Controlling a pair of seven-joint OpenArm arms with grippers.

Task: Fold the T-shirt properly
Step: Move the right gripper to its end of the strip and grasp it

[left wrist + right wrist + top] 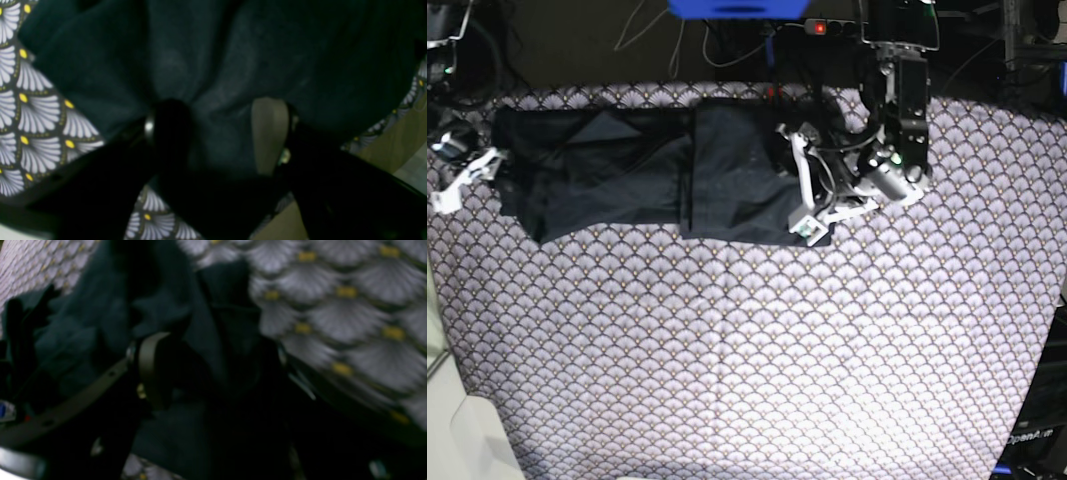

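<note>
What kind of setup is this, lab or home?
Likely a robot lab bench: a table under a scallop-patterned cloth, cables and a power strip behind it, the T-shirt laid out between two arms.

Scallop-patterned cloth (pixel 757 340) over the table, black T-shirt (pixel 627 170) on it

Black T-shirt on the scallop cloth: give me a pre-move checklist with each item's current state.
1. Left claw on the fabric: not yet, it hovers part open above the soft black short-sleeved T-shirt in the left wrist view.
2. Right claw grip: cannot tell, the view is blurred; dark fabric lies below its fingers.
3. Both arms at opposite ends of the shirt: ok in the base view.
4. Shirt lying flat: not ok, it is wrinkled, with a layer already folded over near the right claw.
5. Shirt fully on the white-grey scallop-patterned cloth: ok.
</note>
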